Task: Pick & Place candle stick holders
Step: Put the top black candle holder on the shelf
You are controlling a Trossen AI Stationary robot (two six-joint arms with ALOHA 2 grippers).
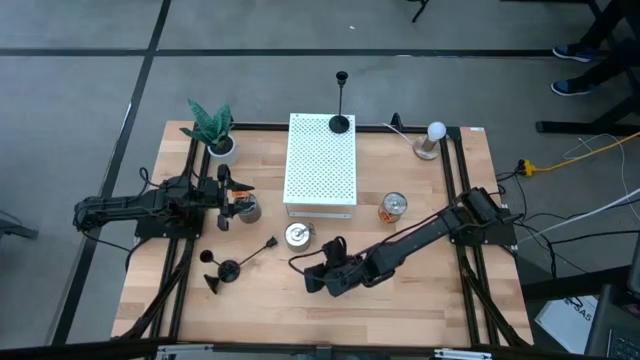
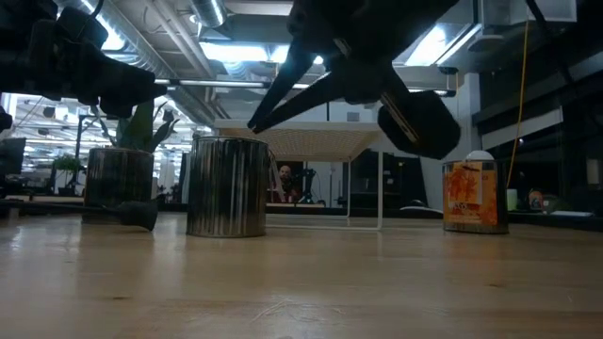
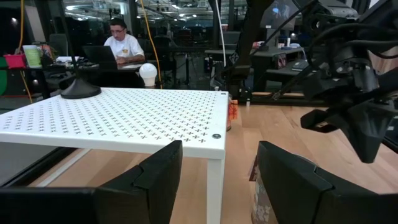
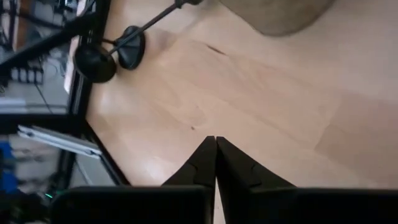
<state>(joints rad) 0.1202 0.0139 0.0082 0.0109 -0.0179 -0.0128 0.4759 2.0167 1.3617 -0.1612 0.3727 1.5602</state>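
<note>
One candle stick holder [image 1: 340, 118] stands upright on the white perforated shelf [image 1: 321, 165] at twelve o'clock, seemingly already placed. Two more holders [image 1: 231, 266] lie toppled on the desk [image 1: 420, 300] near eight o'clock, awaiting pickup. The right hand [image 1: 322, 270] hovers at six o'clock, fingers pressed together and empty, pointing toward them. The left hand [image 1: 228, 196] waits at nine o'clock, fingers apart, beside a silver tin [image 1: 247, 208].

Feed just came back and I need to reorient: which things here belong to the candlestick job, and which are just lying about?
Job items:
upright candlestick on the white perforated stand
fallen candlesticks on the table's front left
right gripper, shut, empty

Lying about:
potted plant
white bulb
silver tins
orange can
left gripper, waiting by a tin
</note>
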